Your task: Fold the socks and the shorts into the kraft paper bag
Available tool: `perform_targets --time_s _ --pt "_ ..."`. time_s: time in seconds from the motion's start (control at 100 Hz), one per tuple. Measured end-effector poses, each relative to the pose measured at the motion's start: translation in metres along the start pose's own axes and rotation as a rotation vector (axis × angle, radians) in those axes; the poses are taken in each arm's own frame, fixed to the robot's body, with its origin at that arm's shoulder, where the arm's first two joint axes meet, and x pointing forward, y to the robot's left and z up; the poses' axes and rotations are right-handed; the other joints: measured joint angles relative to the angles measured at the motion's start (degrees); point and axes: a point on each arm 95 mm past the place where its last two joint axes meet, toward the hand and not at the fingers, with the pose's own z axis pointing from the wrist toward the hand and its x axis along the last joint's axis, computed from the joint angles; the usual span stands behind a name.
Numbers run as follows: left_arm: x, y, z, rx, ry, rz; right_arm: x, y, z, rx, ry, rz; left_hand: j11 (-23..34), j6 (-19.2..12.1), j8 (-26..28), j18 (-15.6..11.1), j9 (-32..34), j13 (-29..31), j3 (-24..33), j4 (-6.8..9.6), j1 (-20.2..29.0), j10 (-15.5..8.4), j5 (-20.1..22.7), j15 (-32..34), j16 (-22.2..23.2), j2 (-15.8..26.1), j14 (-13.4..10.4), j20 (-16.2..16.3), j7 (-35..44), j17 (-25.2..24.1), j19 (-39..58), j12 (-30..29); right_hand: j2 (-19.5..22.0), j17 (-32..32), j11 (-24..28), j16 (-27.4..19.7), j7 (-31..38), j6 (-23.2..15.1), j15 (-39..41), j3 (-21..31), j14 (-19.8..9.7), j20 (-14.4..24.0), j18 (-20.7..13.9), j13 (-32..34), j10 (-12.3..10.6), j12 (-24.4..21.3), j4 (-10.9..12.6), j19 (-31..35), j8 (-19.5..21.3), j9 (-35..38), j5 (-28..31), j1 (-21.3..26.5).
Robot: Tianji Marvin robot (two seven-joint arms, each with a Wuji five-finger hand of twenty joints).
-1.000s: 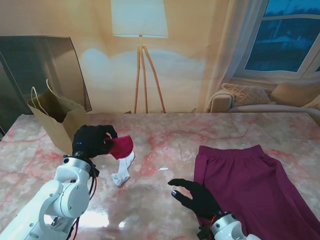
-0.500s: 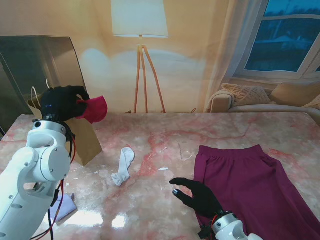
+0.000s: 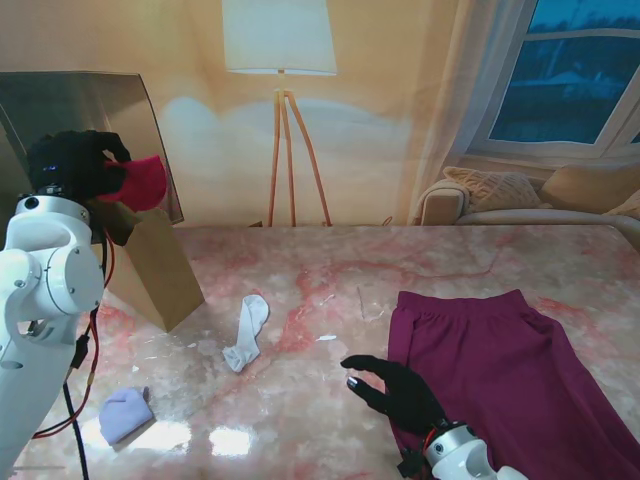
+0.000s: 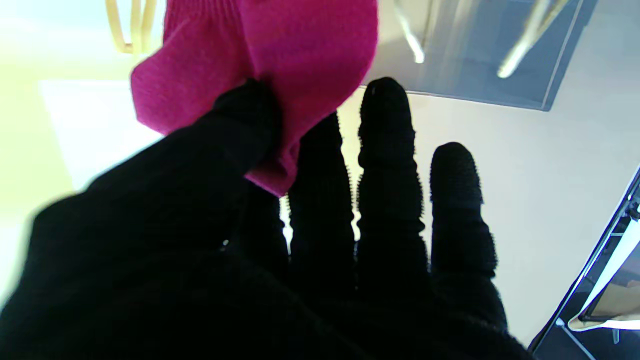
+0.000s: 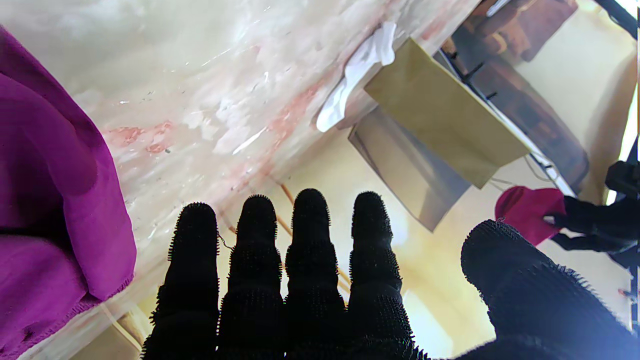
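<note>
My left hand [image 3: 70, 163] is raised high above the kraft paper bag [image 3: 150, 268] and is shut on a red sock [image 3: 140, 182]. The left wrist view shows that red sock [image 4: 260, 60] pinched between thumb and fingers [image 4: 385, 165]. A white sock [image 3: 246, 331] lies crumpled on the marble table [image 3: 330, 270], to the right of the bag. The maroon shorts [image 3: 510, 375] lie flat at the right. My right hand [image 3: 398, 390] hovers open by the shorts' left edge, fingers [image 5: 310, 260] spread. The right wrist view shows the shorts [image 5: 45, 190], the bag [image 5: 445, 130] and the white sock [image 5: 350, 80].
A pale lilac sock [image 3: 126, 414] lies near me at the left, beside my left arm. A dark glass panel [image 3: 70, 130] stands behind the bag. A floor lamp [image 3: 280, 110] and a sofa [image 3: 520, 200] are beyond the table's far edge.
My left hand has lifted the red sock from the table beside the white sock, up and to the left above the bag. The lilac sock came into view. The right hand stayed put.
</note>
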Motion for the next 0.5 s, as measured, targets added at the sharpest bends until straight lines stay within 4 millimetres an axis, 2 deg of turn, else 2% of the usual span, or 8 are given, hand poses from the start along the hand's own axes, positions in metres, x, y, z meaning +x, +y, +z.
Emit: perform_targets --time_s 0.31,0.5 --pt "-0.020 0.009 0.010 -0.043 0.026 0.117 0.001 0.002 0.005 0.011 0.005 0.008 0.0 0.0 -0.5 0.0 0.0 0.0 0.0 0.00 0.0 0.0 0.0 0.0 -0.6 0.0 0.0 0.0 0.0 0.0 0.0 -0.7 0.0 0.0 0.0 0.0 0.0 0.0 0.0 0.0 0.0 0.0 0.0 0.0 0.0 0.0 0.0 0.0 0.0 0.0 0.0 0.0" --pt "-0.023 0.017 0.011 -0.104 0.042 0.187 0.001 0.002 0.005 0.010 0.004 0.009 0.0 0.0 -0.8 0.0 0.0 0.0 0.0 0.00 0.0 0.0 0.0 0.0 -0.6 0.0 0.0 0.0 0.0 0.0 0.0 -1.4 0.0 0.0 0.0 0.0 0.0 0.0 0.0 0.0 0.0 0.0 0.0 0.0 0.0 0.0 0.0 0.0 0.0 0.0 0.0 0.0"
